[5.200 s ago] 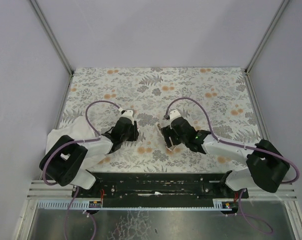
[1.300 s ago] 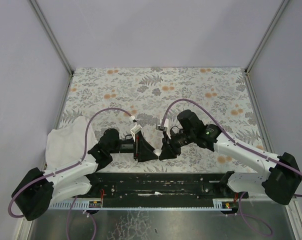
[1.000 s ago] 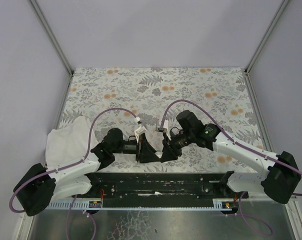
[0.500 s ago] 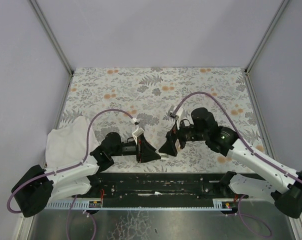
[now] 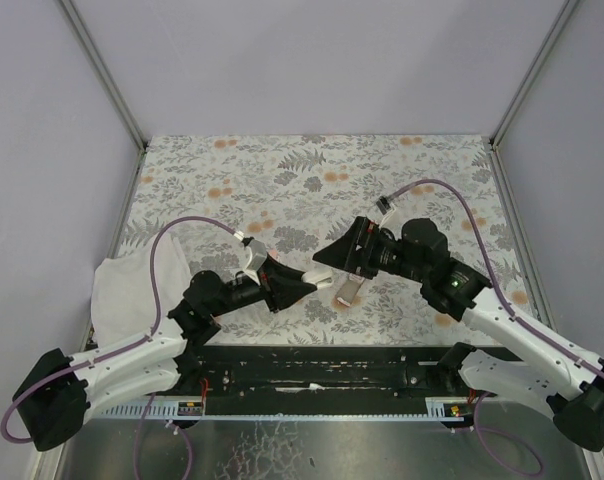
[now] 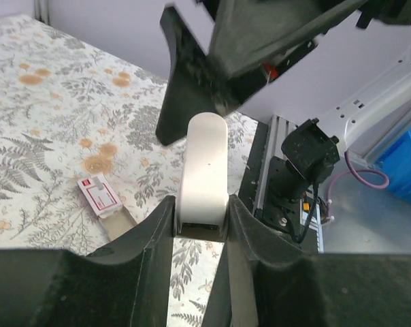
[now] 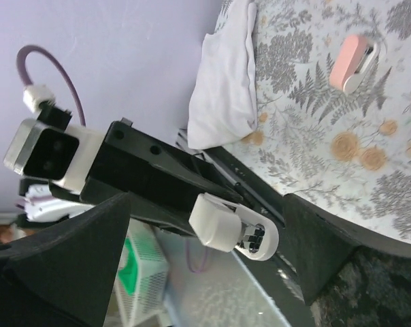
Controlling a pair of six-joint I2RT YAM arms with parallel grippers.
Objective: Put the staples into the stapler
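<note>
Currently the left gripper (image 6: 201, 206) was clamped on the white stapler (image 6: 205, 157), holding it clear of the counter (image 5: 432, 180). Facing it, the right gripper (image 5: 327, 258) hung close by, jaws wide apart and holding nothing. Below them the red staples box (image 6: 99, 193) lay flat on the counter, its tan tray partly slid out.

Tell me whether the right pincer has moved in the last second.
Yes. The right pincer has pulled away from the black rail at the table's near edge, toward the far wall, and stands open.
</note>
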